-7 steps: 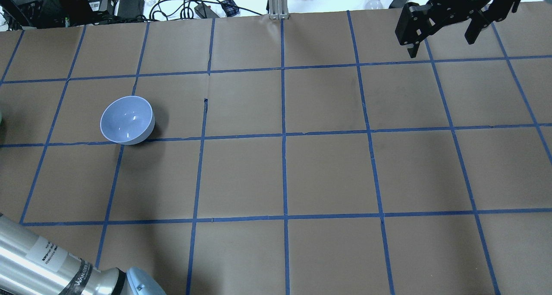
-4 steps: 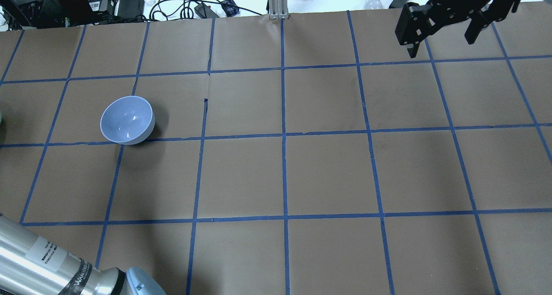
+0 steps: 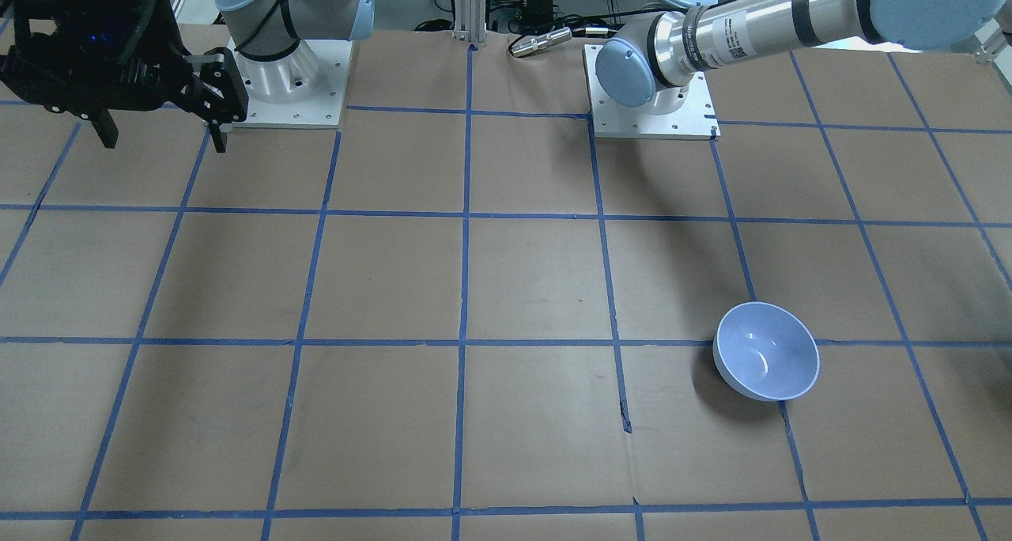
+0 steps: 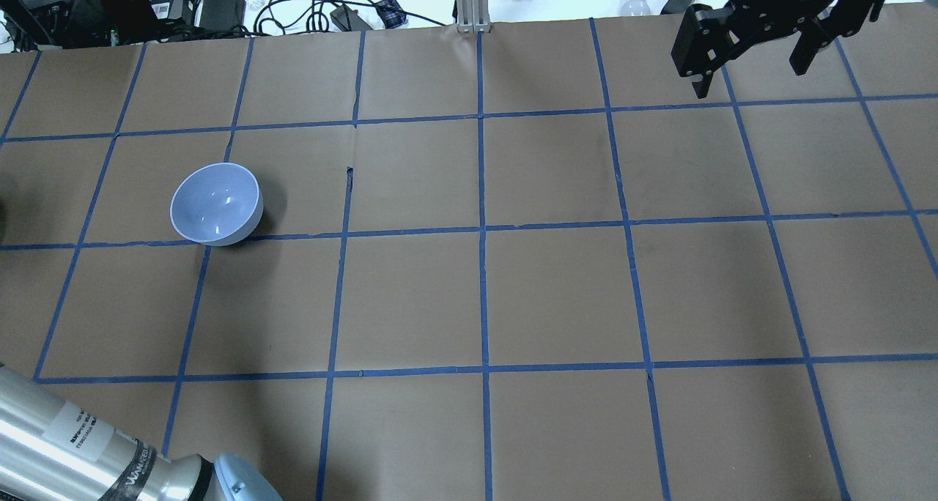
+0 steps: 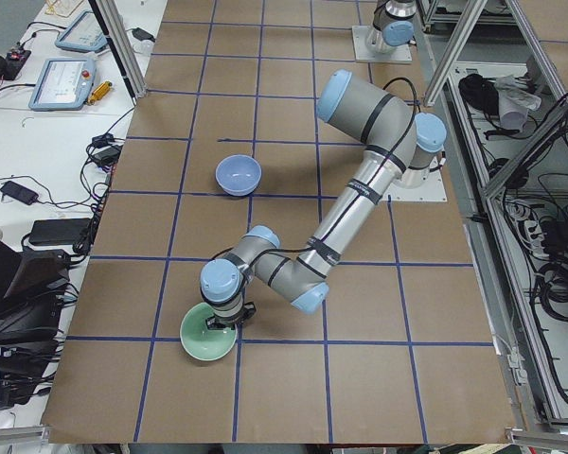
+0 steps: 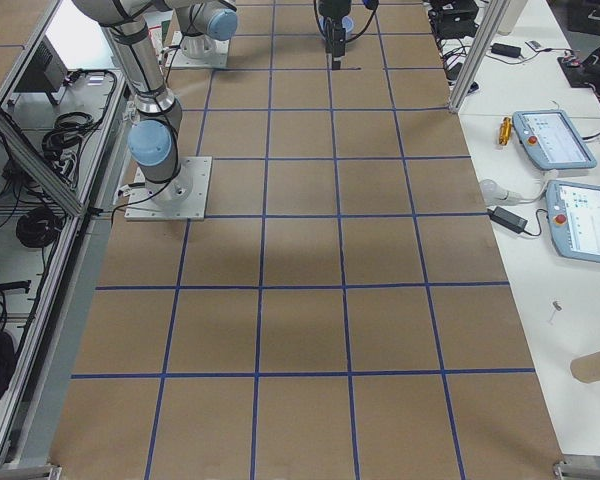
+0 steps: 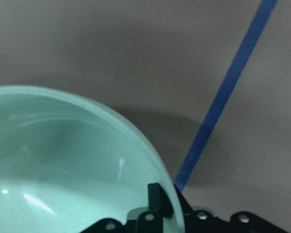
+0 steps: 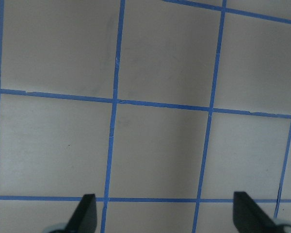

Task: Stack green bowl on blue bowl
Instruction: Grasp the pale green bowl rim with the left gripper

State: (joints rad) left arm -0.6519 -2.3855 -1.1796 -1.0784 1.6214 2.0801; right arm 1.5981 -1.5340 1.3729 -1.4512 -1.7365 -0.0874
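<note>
The green bowl (image 5: 206, 336) sits near the table's left end, out of the overhead view. In the left wrist view it (image 7: 63, 165) fills the lower left. My left gripper (image 7: 169, 196) is shut on its rim, one finger inside and one outside; it also shows in the exterior left view (image 5: 225, 319). The blue bowl (image 4: 216, 204) stands upright and empty on the brown paper, about two squares from the green one (image 5: 238, 174) (image 3: 765, 351). My right gripper (image 4: 755, 65) hangs open and empty over the far right corner (image 3: 158, 134) (image 8: 167, 213).
Brown paper with a blue tape grid covers the table (image 4: 557, 296). Cables and power supplies (image 4: 146, 3) and an aluminium post (image 4: 473, 3) lie beyond the far edge. The arm base plates (image 3: 648, 118) are at the robot side. Teach pendants (image 5: 71, 80) lie on a side bench.
A sliver of green at the overhead view's left edge has gone from sight. The left forearm has barely moved. The right gripper and blue bowl have not moved.
</note>
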